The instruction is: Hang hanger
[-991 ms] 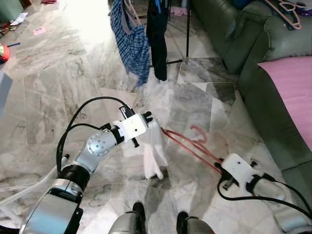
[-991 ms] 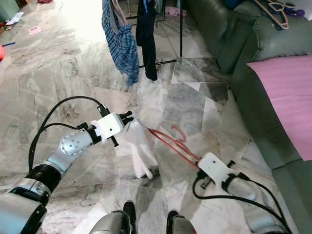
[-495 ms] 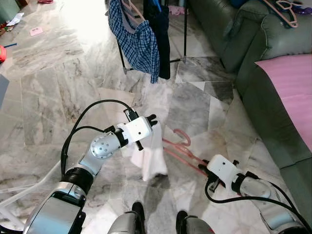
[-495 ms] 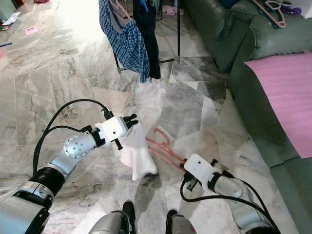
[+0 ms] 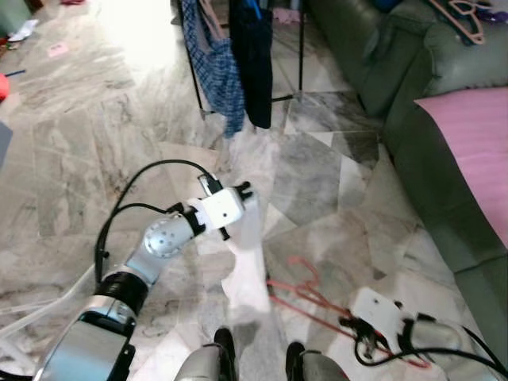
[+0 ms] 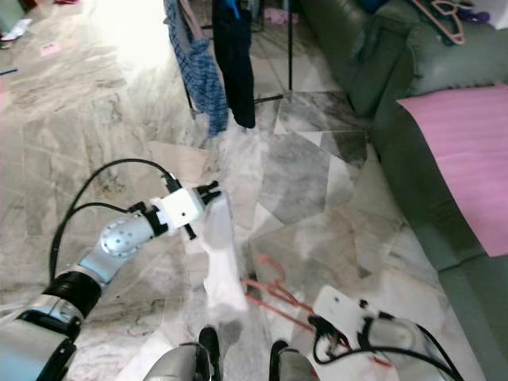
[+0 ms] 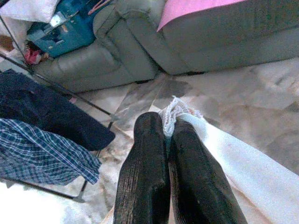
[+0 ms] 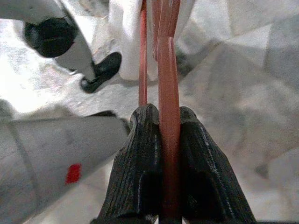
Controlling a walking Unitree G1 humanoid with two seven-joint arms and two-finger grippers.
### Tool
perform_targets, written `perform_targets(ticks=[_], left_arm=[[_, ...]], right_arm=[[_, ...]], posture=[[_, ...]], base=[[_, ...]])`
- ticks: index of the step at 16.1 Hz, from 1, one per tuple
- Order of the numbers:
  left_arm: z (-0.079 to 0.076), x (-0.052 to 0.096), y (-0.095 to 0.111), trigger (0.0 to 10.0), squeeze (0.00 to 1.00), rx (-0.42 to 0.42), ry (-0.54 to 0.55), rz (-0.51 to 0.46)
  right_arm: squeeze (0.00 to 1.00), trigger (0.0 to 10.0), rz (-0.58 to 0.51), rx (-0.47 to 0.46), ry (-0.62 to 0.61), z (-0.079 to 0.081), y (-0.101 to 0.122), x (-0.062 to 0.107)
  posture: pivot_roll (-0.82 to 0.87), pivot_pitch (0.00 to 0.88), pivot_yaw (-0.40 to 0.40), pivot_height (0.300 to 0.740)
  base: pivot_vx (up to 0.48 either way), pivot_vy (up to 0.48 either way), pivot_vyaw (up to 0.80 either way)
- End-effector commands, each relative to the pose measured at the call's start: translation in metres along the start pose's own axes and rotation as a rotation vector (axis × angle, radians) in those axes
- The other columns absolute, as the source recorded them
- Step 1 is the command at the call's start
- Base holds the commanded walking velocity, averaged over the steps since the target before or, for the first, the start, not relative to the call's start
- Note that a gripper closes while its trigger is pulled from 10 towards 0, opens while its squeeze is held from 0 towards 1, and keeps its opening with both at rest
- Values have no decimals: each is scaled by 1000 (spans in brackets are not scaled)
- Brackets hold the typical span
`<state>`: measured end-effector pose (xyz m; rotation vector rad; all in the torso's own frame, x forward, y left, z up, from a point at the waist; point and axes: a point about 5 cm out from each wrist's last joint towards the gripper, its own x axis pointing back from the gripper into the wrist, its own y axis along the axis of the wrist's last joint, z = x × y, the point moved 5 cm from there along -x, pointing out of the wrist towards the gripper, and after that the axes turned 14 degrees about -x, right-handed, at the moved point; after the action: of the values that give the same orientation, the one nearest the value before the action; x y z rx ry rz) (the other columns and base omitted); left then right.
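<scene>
Right gripper fingers clenched on red hanger; left gripper fingers pinch white cloth.

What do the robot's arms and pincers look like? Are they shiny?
Yes! Both arms are shiny silver metal with round joints. Each wrist has a white box with looping black cables. The left pincer and right pincer each have two long, ribbed black fingers. A small red mark sits on a silver part in the right wrist view.
</scene>
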<state>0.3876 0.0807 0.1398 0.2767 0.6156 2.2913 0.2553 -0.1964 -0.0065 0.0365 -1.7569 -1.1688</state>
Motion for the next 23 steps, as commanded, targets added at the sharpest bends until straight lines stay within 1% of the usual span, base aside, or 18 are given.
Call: perform_targets(ticks=[1,4,5,6,7,8,9,10,11,13,15,16,17,18,19,21,22,23], left_arm=[[2,1,0,10000,0,-23,7,-1],[0,-1,2,10000,0,-17,19,-4],[0,-1,2,10000,0,-20,24,-6],[3,-1,2,10000,0,-27,35,-4],[6,-1,1,10000,0,-35,43,1],[7,0,1,10000,0,-38,46,5],[9,0,-1,10000,0,-46,44,12],[9,0,-2,10000,0,-46,43,15],[9,0,-2,10000,0,-47,42,19],[8,-1,-3,10000,0,-50,37,25],[6,-2,-2,10000,0,-50,29,23],[4,-3,-2,10000,0,-48,22,22],[2,-2,-3,10000,0,-52,10,30],[-1,-1,-8,10000,0,-71,-4,53],[0,0,-9,10000,0,-67,1,55],[0,0,-9,10000,0,-65,2,56],[0,0,-8,10000,0,-64,1,51],[-1,-1,-6,10000,0,-59,-4,39]], right_arm=[[0,10000,-12,-2,35,7,3,1],[0,10000,-58,4,-54,-6,17,4],[0,10000,-51,4,-51,-5,17,5],[0,10000,-22,22,2,5,13,9],[0,10000,-17,16,34,13,11,12],[0,10000,-16,11,52,16,11,15],[0,10000,-52,12,37,14,18,21],[0,10000,-99,-3,3,7,28,26],[0,10000,-99,0,0,6,30,30],[0,10000,-60,29,-55,-5,24,37],[0,10000,-64,68,-227,-37,24,44],[0,10000,-67,84,-267,-43,25,46],[0,10000,-83,73,-267,-44,28,47],[0,10000,-103,49,-222,-38,32,48],[0,10000,-89,54,-209,-37,30,49],[0,10000,-75,71,-218,-39,26,50],[0,10000,-96,60,-242,-44,28,50],[0,10000,-107,58,-242,-44,29,49]], posture=[[-21,304,47,740],[-20,306,54,740],[-18,306,55,740],[-18,306,56,740],[-19,306,57,740],[-19,306,57,740],[-21,307,60,740],[-24,307,60,740],[-27,306,62,740],[-34,304,57,740],[-36,301,55,740],[-36,301,55,740],[-34,300,54,740],[-34,300,54,740],[-33,300,54,740],[-32,302,55,740],[-33,303,58,740],[-32,304,59,740]], base=[[0,0,0],[0,0,0],[0,0,0],[0,0,0],[0,0,0],[0,0,0],[0,0,0],[0,0,0],[0,0,0],[0,0,0],[0,0,0],[0,0,0],[0,0,0],[0,0,0],[0,0,0],[0,0,0],[0,0,0],[0,0,0]])
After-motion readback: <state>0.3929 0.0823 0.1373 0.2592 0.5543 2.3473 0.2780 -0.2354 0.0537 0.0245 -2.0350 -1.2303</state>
